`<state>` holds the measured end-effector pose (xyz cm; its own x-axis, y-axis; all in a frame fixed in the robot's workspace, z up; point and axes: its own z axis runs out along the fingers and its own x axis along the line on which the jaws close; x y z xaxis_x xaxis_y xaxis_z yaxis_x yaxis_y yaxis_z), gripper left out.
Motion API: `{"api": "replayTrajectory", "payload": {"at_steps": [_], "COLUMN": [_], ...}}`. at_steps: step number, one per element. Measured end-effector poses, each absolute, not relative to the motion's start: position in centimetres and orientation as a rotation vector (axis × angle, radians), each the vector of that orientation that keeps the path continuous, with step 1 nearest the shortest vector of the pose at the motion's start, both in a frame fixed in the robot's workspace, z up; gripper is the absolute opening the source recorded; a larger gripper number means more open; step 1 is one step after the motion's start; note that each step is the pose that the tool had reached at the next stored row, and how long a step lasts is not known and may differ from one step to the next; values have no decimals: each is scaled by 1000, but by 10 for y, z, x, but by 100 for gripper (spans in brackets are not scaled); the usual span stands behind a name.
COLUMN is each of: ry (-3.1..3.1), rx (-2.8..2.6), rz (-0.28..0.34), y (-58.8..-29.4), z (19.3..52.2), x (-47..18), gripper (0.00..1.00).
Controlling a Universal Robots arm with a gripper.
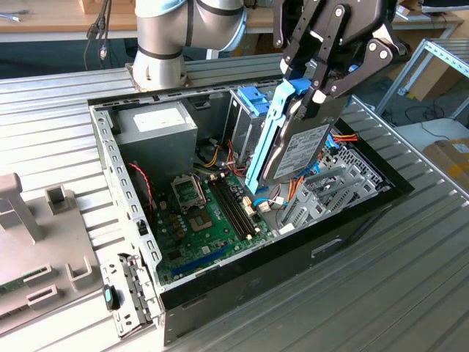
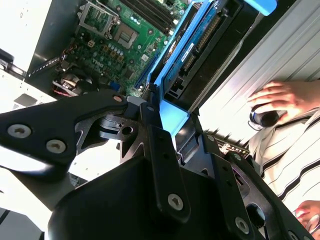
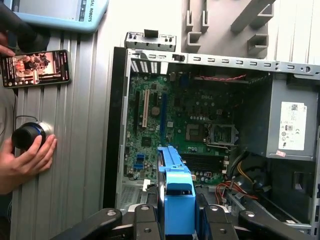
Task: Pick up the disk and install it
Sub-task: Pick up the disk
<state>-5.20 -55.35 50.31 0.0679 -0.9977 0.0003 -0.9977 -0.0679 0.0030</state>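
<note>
Clearly, the gripper [image 1: 308, 89] had its jaws clamped on the disk [image 1: 300, 150], pinching one end between the black fingers [image 1: 293, 73]. The disk hung steeply tilted, nearly on end, above the open computer case [image 1: 110, 158], with its white label facing the exterior view's right and a light-blue rail [image 1: 267, 139] running down its edge. Its lower end reached down near the edge of the green motherboard [image 1: 209, 220], beside orange and red cables [image 1: 297, 183] (whether it touched anything there I could not tell). A grey power supply [image 1: 157, 125] sat at the far corner of the case, and a metal drive cage [image 1: 242, 121] with a blue latch [image 1: 253, 99] stood just behind the disk. In the first wrist view, a person's hand [image 3: 25, 157] rested on a round knob [image 3: 29, 136] on the ribbed table [image 3: 75, 150] outside the case, near a phone [image 3: 35, 67].
</note>
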Motion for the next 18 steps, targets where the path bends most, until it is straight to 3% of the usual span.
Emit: {"api": "replayTrajectory", "payload": {"at_steps": [18], "ry": [-2143], "rx": [2294], "rz": [-3], "y": [-553], "z": [503], "x": [-20], "gripper": [36]}}
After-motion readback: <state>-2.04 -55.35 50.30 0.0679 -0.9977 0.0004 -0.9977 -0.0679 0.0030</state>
